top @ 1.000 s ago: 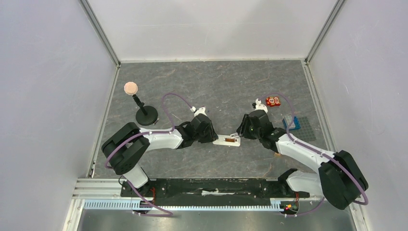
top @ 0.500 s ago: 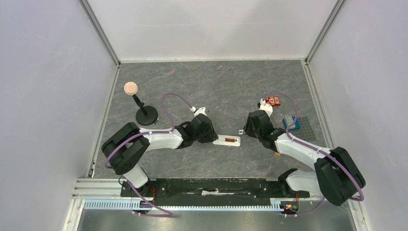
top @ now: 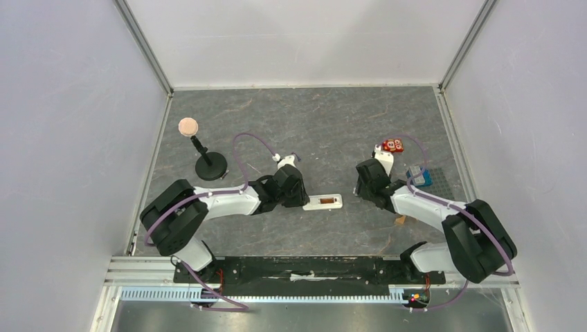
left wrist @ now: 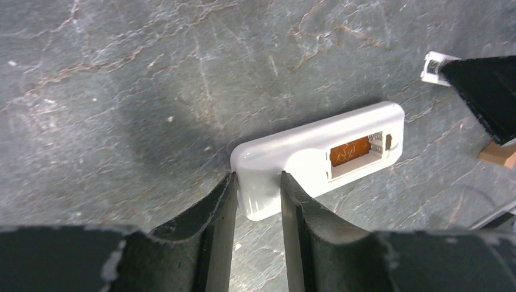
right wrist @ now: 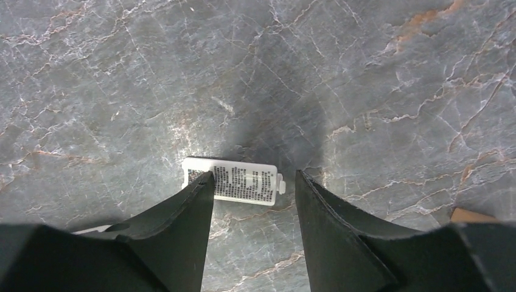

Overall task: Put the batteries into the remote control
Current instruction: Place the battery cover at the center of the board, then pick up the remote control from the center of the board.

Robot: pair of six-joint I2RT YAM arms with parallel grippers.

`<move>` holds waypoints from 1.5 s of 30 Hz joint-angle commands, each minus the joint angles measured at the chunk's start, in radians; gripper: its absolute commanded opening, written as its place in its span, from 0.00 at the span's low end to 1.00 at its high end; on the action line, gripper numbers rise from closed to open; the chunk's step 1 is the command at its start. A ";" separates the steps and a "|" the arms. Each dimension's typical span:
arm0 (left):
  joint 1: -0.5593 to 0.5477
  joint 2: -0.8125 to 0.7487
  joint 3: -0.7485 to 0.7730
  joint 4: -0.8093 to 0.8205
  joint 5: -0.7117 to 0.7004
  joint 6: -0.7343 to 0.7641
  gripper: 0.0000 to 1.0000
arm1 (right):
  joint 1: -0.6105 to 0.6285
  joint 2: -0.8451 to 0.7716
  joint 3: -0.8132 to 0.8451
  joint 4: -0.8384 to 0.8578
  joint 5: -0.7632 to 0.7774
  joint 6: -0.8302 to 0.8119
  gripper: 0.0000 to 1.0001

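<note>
Remote control, back up near the middle of the table, bay open, pinched at one end by your left gripper: hold that pinch steady and level while your right gripper, fingers spread astride the loose white cover nearby, rises straight before seeking a battery.

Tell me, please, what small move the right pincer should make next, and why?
Probably raise the right pincer, open, away from the small white labelled piece. Its jaws stand open above that piece, which lies flat on the table, while the left pincer grips the remote control by one end, bay facing up and uncovered.
</note>
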State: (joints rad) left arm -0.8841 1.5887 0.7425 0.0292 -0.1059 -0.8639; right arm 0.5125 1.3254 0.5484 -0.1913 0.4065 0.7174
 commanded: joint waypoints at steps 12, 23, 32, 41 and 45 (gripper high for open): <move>-0.003 -0.215 0.038 -0.205 -0.075 0.135 0.46 | -0.003 -0.091 0.083 -0.101 0.002 -0.062 0.63; -0.002 -0.497 -0.047 -0.326 -0.148 0.117 0.55 | 0.069 -0.169 0.168 0.012 -0.561 -0.399 0.85; -0.001 -0.794 -0.042 -0.481 -0.246 0.176 0.69 | 0.125 0.002 0.304 -0.083 -0.713 -0.834 0.88; -0.001 -0.793 0.067 -0.524 -0.287 0.255 0.75 | 0.242 0.102 0.298 -0.140 -0.661 -1.200 0.95; 0.005 -0.769 0.097 -0.508 -0.325 0.253 0.76 | 0.250 0.169 0.326 -0.156 -0.644 -1.243 0.95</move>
State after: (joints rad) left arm -0.8837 0.8036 0.7788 -0.4934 -0.3653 -0.6598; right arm 0.7605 1.4406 0.8425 -0.3355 -0.2676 -0.4038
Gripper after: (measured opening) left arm 0.757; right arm 0.950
